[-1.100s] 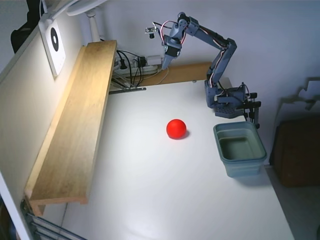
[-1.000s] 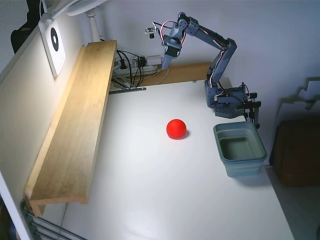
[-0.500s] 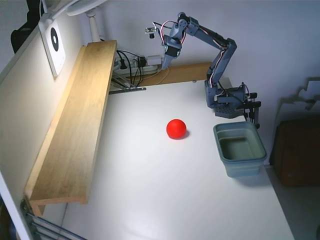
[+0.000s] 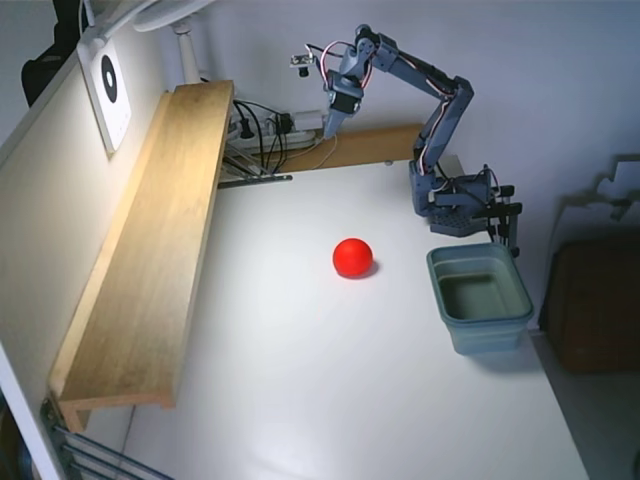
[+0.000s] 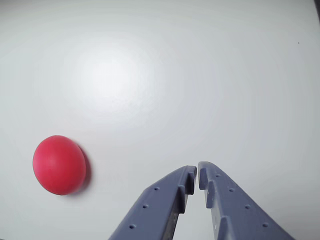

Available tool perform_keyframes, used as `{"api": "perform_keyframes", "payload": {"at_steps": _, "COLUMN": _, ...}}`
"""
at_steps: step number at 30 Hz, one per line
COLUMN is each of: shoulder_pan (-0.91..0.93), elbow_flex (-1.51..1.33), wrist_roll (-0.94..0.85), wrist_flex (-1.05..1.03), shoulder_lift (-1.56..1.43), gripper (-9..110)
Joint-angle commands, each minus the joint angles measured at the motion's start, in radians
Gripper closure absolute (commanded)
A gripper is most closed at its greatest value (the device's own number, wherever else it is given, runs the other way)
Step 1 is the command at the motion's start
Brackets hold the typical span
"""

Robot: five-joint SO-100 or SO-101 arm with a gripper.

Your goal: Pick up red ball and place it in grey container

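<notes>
The red ball point(image 4: 352, 257) rests alone on the white table, near its middle; the wrist view shows the ball point(image 5: 59, 164) at the lower left. The grey container point(image 4: 479, 297) stands empty at the table's right edge, to the right of the ball. My gripper point(image 4: 328, 128) hangs high over the table's far edge, well behind the ball and apart from it. In the wrist view the gripper point(image 5: 197, 173) is shut, its two grey-blue fingertips nearly touching with nothing between them.
A long wooden shelf point(image 4: 150, 250) runs along the left side of the table. Cables and a power strip point(image 4: 268, 128) lie at the back. The arm's base point(image 4: 455, 200) is clamped just behind the container. A lamp point(image 4: 170, 18) stands at the back left.
</notes>
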State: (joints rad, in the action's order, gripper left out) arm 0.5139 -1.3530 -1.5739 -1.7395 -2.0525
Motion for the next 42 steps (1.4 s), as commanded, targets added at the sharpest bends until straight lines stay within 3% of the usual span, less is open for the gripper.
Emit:
{"api": "perform_keyframes", "payload": {"at_steps": 1, "shoulder_pan": 0.01, "elbow_flex": 0.031, "wrist_roll": 0.003, "wrist_flex": -0.006, "shoulder_lift": -0.029, "gripper": 104}}
{"api": "perform_keyframes", "payload": {"at_steps": 13, "shoulder_pan": -0.001, "elbow_flex": 0.031, "wrist_roll": 0.003, "wrist_flex": -0.006, "shoulder_lift": -0.029, "gripper": 104}}
{"api": "perform_keyframes", "payload": {"at_steps": 14, "shoulder_pan": -0.017, "elbow_flex": 0.031, "wrist_roll": 0.003, "wrist_flex": -0.006, "shoulder_lift": -0.029, "gripper": 63}}
{"api": "perform_keyframes", "payload": {"at_steps": 42, "shoulder_pan": -0.544, "elbow_flex": 0.031, "wrist_roll": 0.003, "wrist_flex": -0.006, "shoulder_lift": -0.029, "gripper": 63}}
